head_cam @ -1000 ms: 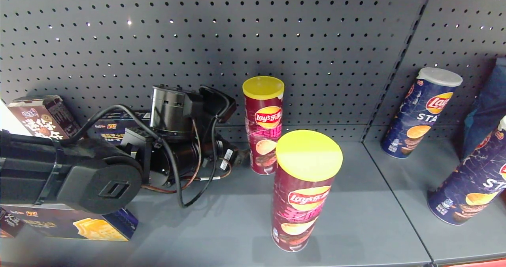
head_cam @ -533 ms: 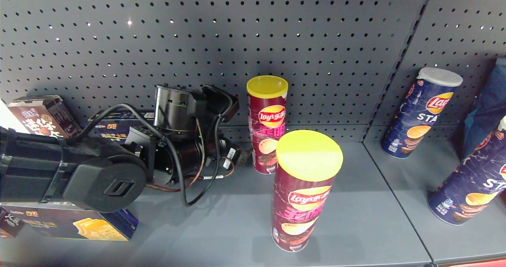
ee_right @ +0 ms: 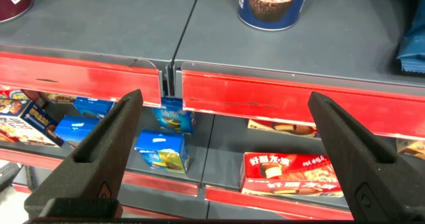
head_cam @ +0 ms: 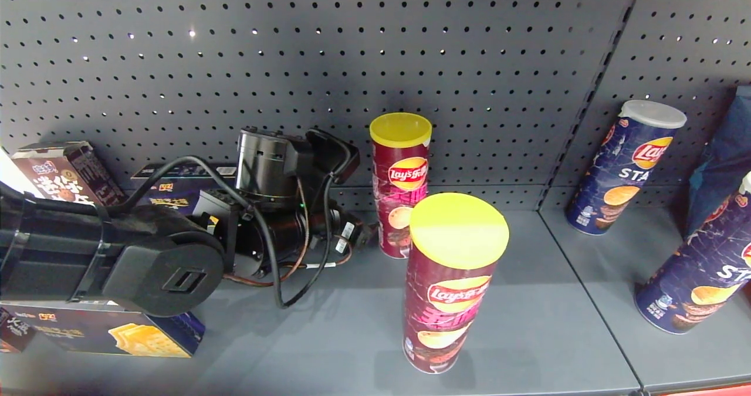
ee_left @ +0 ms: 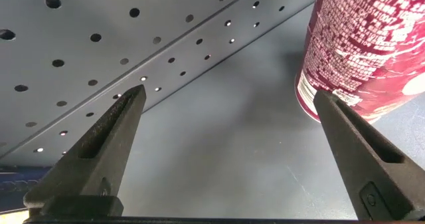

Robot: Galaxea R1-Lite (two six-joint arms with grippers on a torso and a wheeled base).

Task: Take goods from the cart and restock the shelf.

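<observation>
Two maroon cardboard crisp tubes with yellow plastic lids (head_cam: 401, 185) (head_cam: 449, 284) stand mid-way along the grey metal shelf (head_cam: 528, 325). Toward its right edge are two navy cardboard crisp tubes with pale lids (head_cam: 625, 170) (head_cam: 698, 273) and one blue foil bag (head_cam: 724, 155). At its left edge are two dark blue flat cartons (head_cam: 170, 193) (head_cam: 105, 331) and two brown cartons (head_cam: 64, 173).

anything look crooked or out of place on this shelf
Mostly tidy. The brown box at the back left sits tilted and turned, unlike the flat blue box in front. The rear red can and front red can stand upright.
</observation>
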